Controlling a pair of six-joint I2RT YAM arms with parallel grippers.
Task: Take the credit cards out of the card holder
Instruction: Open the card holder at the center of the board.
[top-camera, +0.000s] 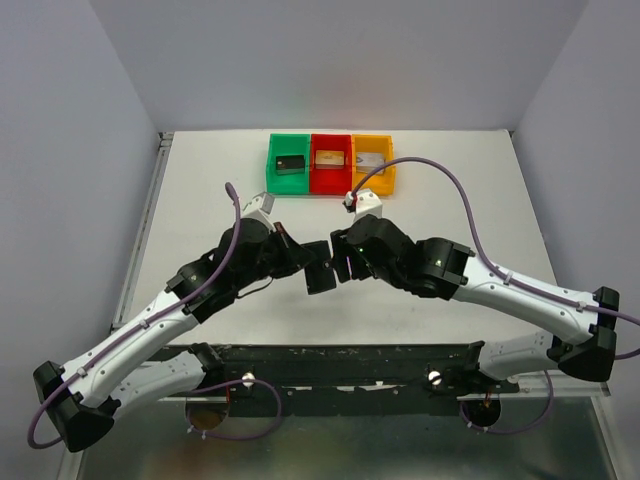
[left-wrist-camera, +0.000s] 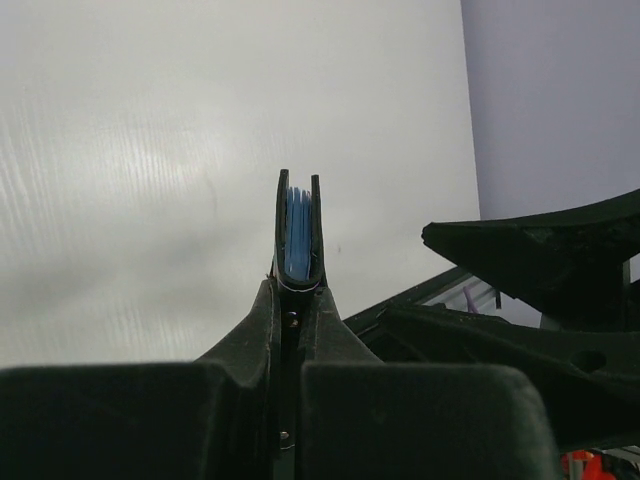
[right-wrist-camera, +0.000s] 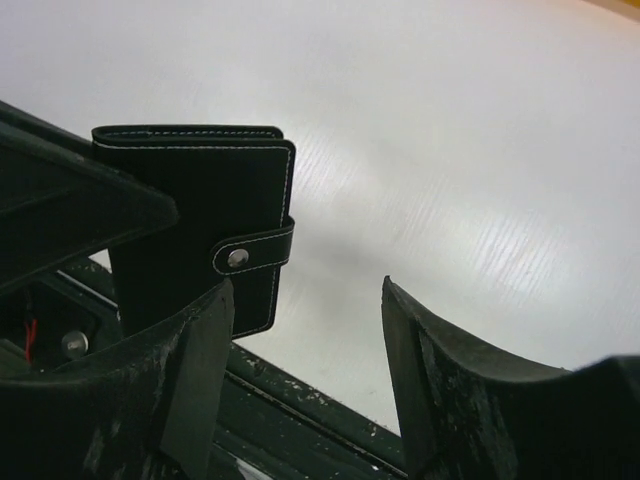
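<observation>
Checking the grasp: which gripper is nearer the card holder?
Left. The left gripper is clamped on the card holder; the right gripper stands open just beside it.

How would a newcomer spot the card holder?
Start at the middle of the white table. There the left gripper pinches a small black wallet with white stitching and a snap strap, unlike the plain black block in the green bin.

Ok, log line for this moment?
left gripper: shut on card holder | right gripper: open, near snap strap | card holder: snapped closed, upright
</observation>
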